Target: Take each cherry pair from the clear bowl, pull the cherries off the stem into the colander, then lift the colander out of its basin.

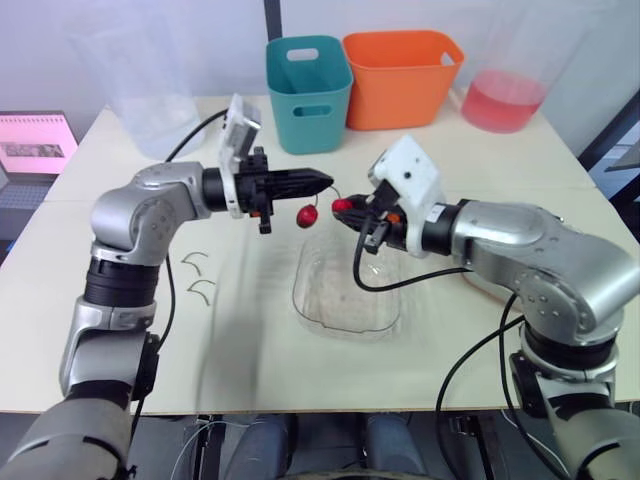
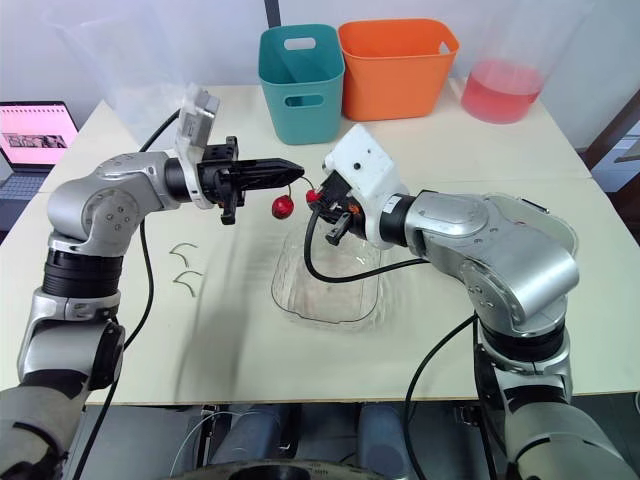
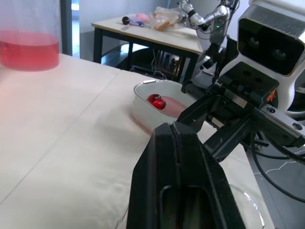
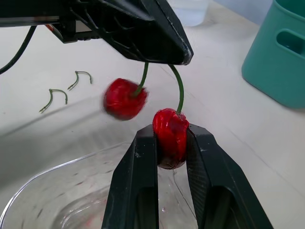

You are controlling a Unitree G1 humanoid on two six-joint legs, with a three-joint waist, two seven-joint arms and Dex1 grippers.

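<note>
**Cherry pair held between both pincers above bowl**

L pincer (image 1: 322,182) is pressed together on the stem (image 4: 180,88), right where the 2 stalks meet. Its arm comes in from the robot's left, w/ the fingers pointing across at the R arm.

R pincer (image 4: 171,138) pinches one cherry (image 4: 169,123) by its sides between the 2 black fingers. That cherry's stalk runs up from it to the L tips.

2nd cherry (image 4: 122,98) hangs free on its own stalk, just beside the gripped one on the L-arm side. It touches neither pincer and looks blurred in the R wrist view. Both cherries are attached to the stem.

The whole pair is in the air above the bowl (image 1: 297,288), toward its far side. The bowl is clear and sits mid-surface (image 1: 150,340) between the arms.

2 bare stems (image 1: 192,258) lie on the surface near the L arm, apart from the bowl.

A white basin (image 3: 139,98) stands on the robot's right, partly behind the R arm in the head views. It has 2 cherries (image 3: 156,101) in it, side by side.

At the far edge, a teal bin (image 1: 308,90) and an orange bin (image 1: 400,75) stand just beside each other. A jug (image 1: 505,95) w/ red liquid is further right. A laptop (image 1: 35,150) sits off to the left, beyond the surface's edge.
</note>
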